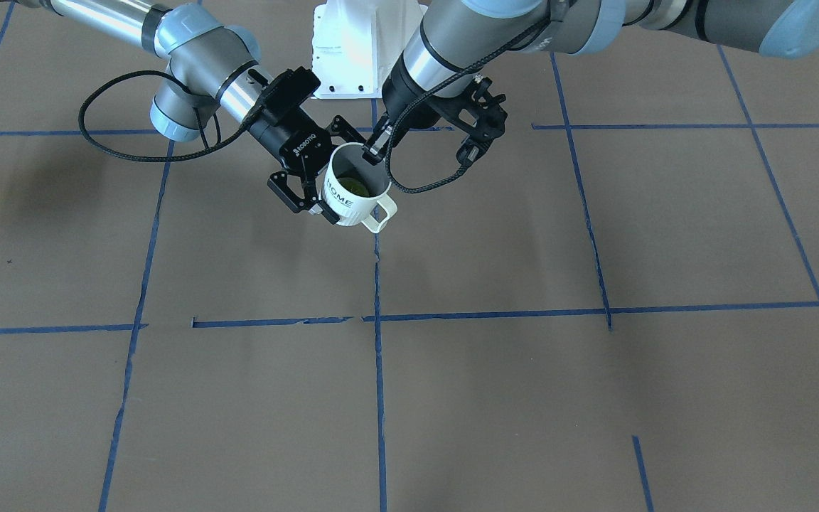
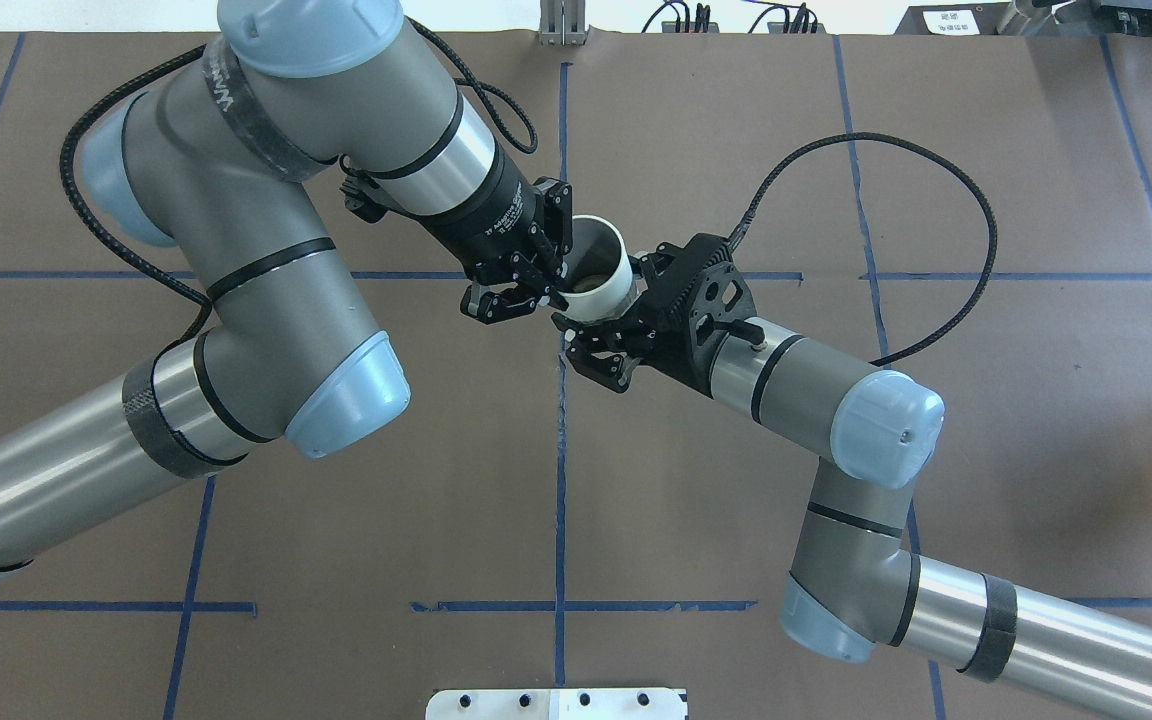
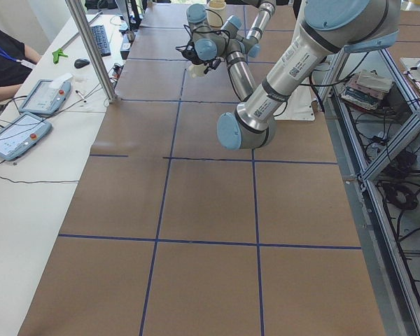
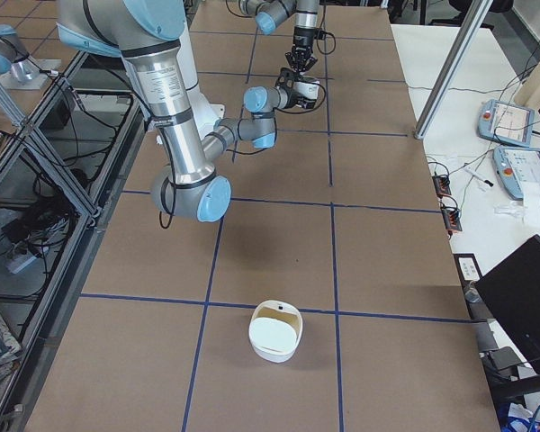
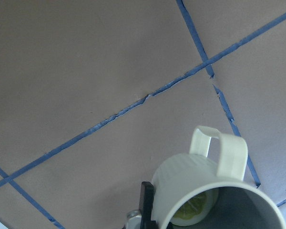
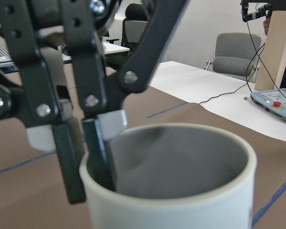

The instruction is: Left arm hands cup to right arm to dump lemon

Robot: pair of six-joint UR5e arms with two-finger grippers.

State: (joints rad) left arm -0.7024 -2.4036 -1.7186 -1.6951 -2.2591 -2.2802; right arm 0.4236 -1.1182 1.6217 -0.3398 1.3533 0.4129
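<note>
The white ribbed cup (image 1: 354, 205) with "HOME" on its side hangs tilted above the table near the robot's base. The yellow-green lemon (image 1: 354, 187) lies inside it. My left gripper (image 1: 375, 148), skeletal and black, is shut on the cup's rim, one finger inside and one outside. My right gripper (image 1: 338, 175), lettered ROBOTIQ, stands open with a finger on either side of the cup's body, close to it. The overhead view shows the cup (image 2: 611, 288) between the left gripper (image 2: 554, 288) and the right gripper (image 2: 604, 292). The left wrist view shows the cup (image 5: 195, 176) and the lemon (image 5: 193, 211).
The brown table carries a grid of blue tape. The white robot base (image 1: 363, 43) stands just behind the cup. A white bin (image 4: 275, 331) sits at the table's end on my right. Teach pendants (image 3: 17, 133) lie on the operators' side table.
</note>
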